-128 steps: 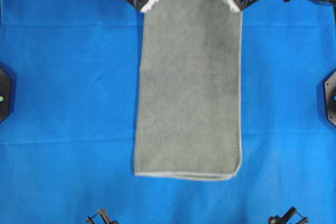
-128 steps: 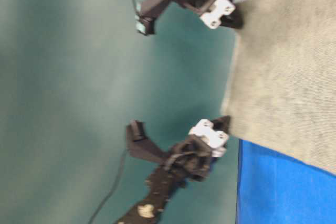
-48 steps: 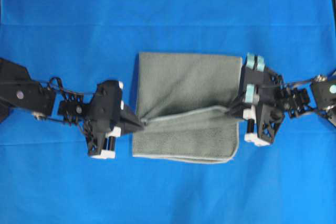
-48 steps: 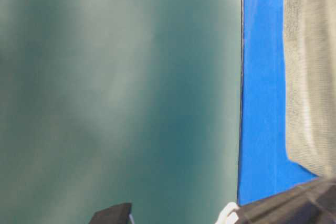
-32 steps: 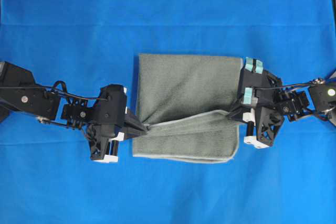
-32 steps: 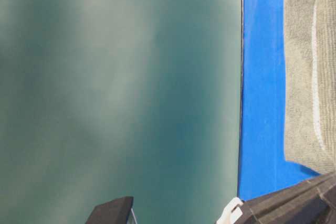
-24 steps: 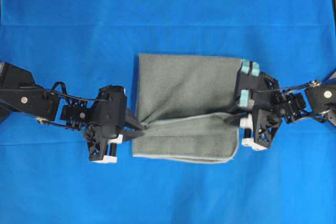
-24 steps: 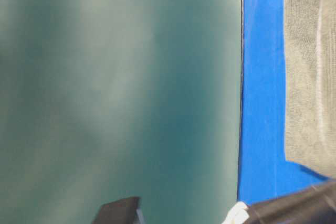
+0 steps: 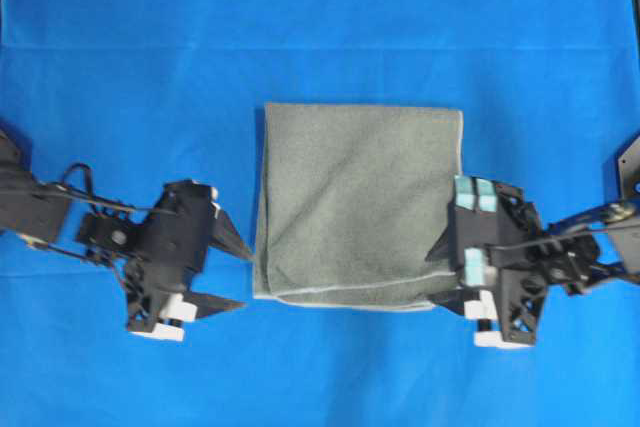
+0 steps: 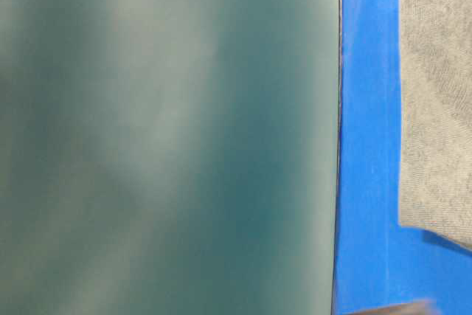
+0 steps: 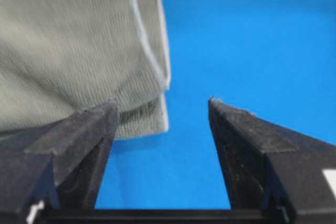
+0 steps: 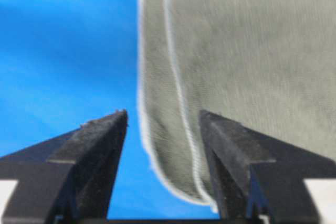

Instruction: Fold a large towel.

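The towel (image 9: 355, 202) lies folded on the blue cloth as a grey-green rectangle, its pale hemmed edges stacked along the near side. My left gripper (image 9: 243, 277) stands open just off the towel's near left corner, touching nothing. In the left wrist view the gripper (image 11: 160, 103) frames blue cloth, with the towel's corner (image 11: 79, 40) beside the left finger. My right gripper (image 9: 435, 280) is open at the near right corner. In its wrist view the gripper (image 12: 163, 114) straddles the towel's rounded hemmed corner (image 12: 247, 51) without closing on it. The table-level view shows the towel (image 10: 435, 94) at the right.
The blue cloth surface (image 9: 320, 27) covers the whole table. Black arm mounts sit at the right edge (image 9: 628, 172) and the left edge (image 9: 10, 147). A teal wall (image 10: 169, 138) fills most of the table-level view.
Both grippers have opened and let go of the towel's hemmed edge. The released layer has dropped flat onto the lower one.
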`<state>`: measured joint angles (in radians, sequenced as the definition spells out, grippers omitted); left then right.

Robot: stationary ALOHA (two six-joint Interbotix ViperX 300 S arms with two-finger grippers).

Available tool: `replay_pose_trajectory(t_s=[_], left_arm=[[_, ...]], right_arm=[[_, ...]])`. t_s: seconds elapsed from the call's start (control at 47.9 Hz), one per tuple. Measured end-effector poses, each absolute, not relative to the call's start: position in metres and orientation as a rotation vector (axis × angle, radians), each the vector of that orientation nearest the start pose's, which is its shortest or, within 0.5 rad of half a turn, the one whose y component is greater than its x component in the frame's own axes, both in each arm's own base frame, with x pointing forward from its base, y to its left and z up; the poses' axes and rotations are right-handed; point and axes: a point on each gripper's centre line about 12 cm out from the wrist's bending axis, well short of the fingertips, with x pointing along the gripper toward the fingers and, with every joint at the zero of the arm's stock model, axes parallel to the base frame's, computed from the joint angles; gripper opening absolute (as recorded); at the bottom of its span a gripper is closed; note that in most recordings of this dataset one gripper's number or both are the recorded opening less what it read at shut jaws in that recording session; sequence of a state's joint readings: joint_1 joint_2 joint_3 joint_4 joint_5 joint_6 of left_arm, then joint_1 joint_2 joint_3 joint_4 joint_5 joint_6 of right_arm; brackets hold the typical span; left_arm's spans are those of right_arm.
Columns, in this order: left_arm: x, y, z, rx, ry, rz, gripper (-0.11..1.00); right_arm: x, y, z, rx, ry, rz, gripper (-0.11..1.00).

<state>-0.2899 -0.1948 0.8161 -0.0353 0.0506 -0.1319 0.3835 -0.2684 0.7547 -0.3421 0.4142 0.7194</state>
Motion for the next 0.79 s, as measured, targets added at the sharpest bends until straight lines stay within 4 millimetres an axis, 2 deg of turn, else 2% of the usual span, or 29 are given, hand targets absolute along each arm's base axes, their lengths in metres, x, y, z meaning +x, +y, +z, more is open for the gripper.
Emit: replay_pose_trajectory(t_s=[0.125,0.313,0.376,0.501,0.605,0.71,0.793], left_arm=[[0.312,-0.094,0.218,-0.053,0.621,-0.239,0.64],[0.285,-0.082,0.280,-0.026,0.434,-0.259,0.64],[0.274,-0.075,0.293,-0.017,0.381,-0.253,0.64],[0.247,-0.057,0.307,0.002,0.308,-0.223,0.62],[0.224,-0.042,0.317,-0.008,0.265,-0.183,0.62],[0.203,-0.030,0.316,-0.015,0.243,-0.146,0.62],[0.187,-0.023,0.312,-0.018,0.219,-0.119,0.62]], right_arm=[[0.293,0.100,0.236,0.122,0.827,0.048,0.60],[0.272,0.079,0.282,0.034,0.686,0.016,0.60],[0.260,0.070,0.299,0.007,0.619,0.012,0.60],[0.236,0.051,0.322,0.002,0.513,-0.015,0.59],[0.211,0.036,0.333,0.000,0.448,-0.044,0.59],[0.184,0.018,0.334,0.010,0.387,-0.088,0.59],[0.167,0.006,0.326,0.027,0.355,-0.121,0.59]])
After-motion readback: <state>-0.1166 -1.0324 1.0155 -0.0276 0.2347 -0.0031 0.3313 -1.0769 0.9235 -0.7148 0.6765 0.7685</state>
